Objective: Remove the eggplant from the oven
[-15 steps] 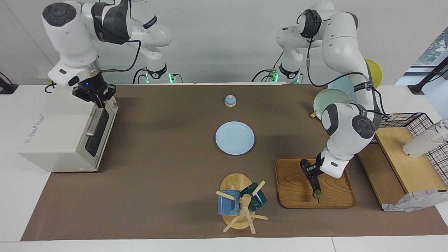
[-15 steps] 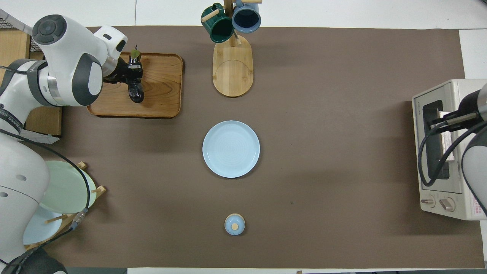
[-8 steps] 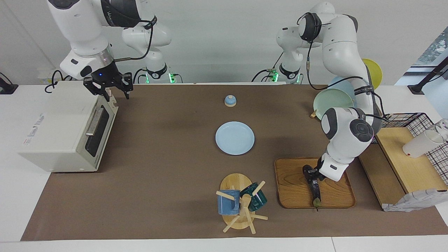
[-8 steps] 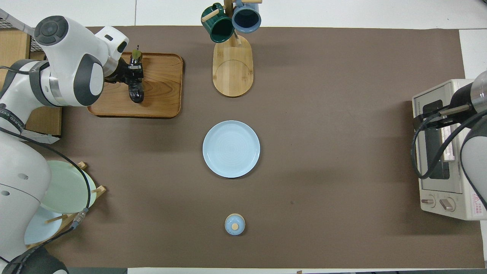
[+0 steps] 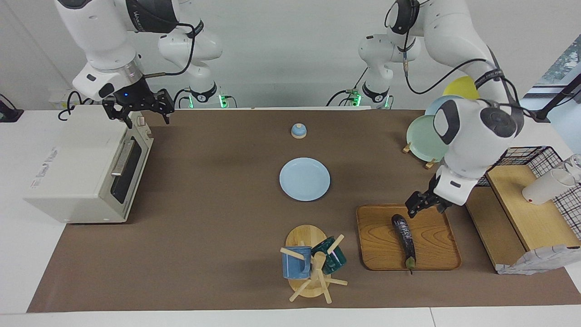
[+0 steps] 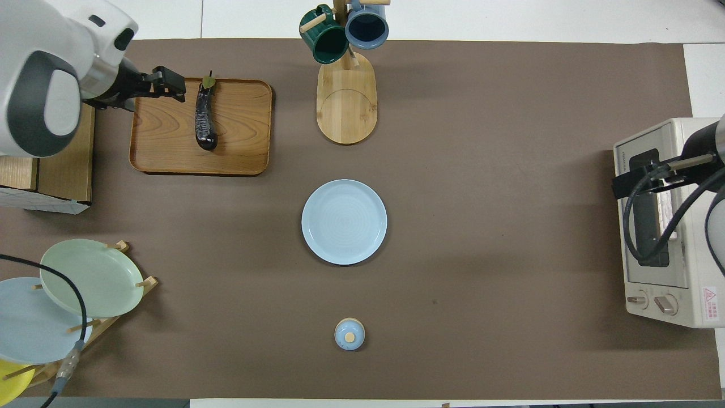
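While our left gripper (image 5: 425,206) hangs spread and empty above the wooden tray (image 5: 379,240), the eggplant (image 5: 405,237) lies free on that tray. Our right gripper (image 5: 138,109) hovers with fingers apart over the oven (image 5: 77,168), whose door is closed. Brown matting (image 5: 218,218) covers the white table (image 5: 18,254); a pale wall (image 5: 290,54) stands past the arms.

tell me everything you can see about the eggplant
The slender, glossy dark purple-black eggplant lies flat on the rectangular wooden tray toward the left arm's end of the table. Its small greenish stem tip points away from the robots and reaches the tray's rim; the rounded end is nearer to them. Pale glints run along its skin. Only the tray touches it. The left gripper hangs open, raised over the tray's edge beside it, holding nothing.
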Action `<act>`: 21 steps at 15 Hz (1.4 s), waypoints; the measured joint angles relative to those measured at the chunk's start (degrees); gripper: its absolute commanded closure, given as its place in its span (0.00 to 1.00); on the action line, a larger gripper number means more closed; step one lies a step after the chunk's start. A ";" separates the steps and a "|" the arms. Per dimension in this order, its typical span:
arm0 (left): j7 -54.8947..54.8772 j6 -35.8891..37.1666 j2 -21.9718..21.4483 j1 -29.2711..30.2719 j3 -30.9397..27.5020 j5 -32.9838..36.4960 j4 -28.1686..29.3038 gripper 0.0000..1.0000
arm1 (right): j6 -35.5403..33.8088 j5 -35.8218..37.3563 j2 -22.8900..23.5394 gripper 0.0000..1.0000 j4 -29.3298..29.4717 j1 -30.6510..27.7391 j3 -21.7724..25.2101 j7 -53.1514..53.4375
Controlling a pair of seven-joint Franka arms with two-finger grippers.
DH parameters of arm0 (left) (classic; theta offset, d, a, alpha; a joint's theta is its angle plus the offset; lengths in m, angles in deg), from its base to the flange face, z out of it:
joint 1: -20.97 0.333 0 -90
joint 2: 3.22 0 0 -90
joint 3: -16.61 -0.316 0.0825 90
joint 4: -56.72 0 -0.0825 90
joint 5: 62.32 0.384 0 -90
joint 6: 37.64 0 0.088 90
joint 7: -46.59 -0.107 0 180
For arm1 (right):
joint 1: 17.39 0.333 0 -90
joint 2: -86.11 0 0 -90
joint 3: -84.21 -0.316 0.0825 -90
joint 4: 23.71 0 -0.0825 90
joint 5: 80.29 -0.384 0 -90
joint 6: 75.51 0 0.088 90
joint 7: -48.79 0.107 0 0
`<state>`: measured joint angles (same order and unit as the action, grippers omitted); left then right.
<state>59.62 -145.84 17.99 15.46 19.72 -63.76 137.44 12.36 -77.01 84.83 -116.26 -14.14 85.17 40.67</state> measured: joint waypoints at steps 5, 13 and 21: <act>0.00 12.69 -10.10 0.77 -0.13 0.01 0.48 0.00 | 0.15 0.00 0.04 0.00 0.19 0.17 0.00 2.22; -0.01 16.88 -25.20 0.76 0.01 0.02 16.84 0.00 | 0.16 -0.03 0.26 0.00 0.17 0.22 0.06 2.32; -0.14 20.81 -26.05 4.41 2.77 0.02 14.51 0.00 | 0.15 -0.59 0.26 0.00 0.17 0.39 -0.09 2.32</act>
<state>59.48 -125.04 -8.07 19.87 22.49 -63.74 151.95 12.52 -77.60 85.09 -116.10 -13.75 85.08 42.99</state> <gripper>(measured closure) 0.000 0.000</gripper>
